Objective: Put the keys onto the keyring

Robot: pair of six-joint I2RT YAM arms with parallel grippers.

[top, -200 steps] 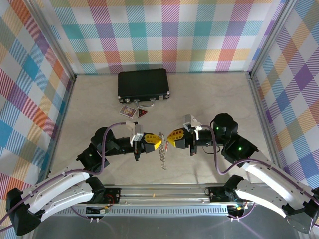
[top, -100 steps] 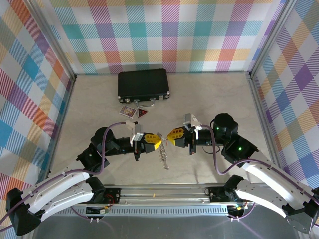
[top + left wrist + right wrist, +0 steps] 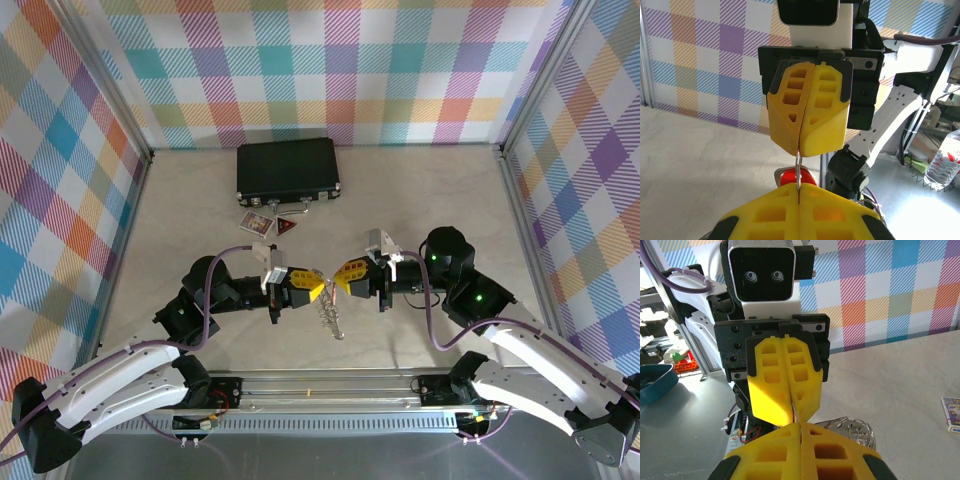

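1. Top external: the left end effector (image 3: 318,290) and the right end effector (image 3: 341,278) meet tip to tip over the middle of the worktop (image 3: 190,200), nearer its near edge. Both are clenched. The keyring (image 3: 331,319) trails from their meeting point toward the near edge as a thin silvery-grey toothed string. The black case (image 3: 288,168) lies well apart at the far edge.

2. Left wrist: a thin wire of the ring (image 3: 798,170) runs from the seam of the right fingers (image 3: 827,115) into the seam of the left fingers (image 3: 830,212), so both seem to pinch it. The key's red tag (image 3: 792,178) sits just behind the wire. I cannot tell whether it is threaded.

3. Right wrist: the ring's metal pieces (image 3: 855,432) bunch just beside the tips.

4. Judgement: the threading step is in hand. The next move calls for a steady pinch while the key is worked along the wire without dropping it.
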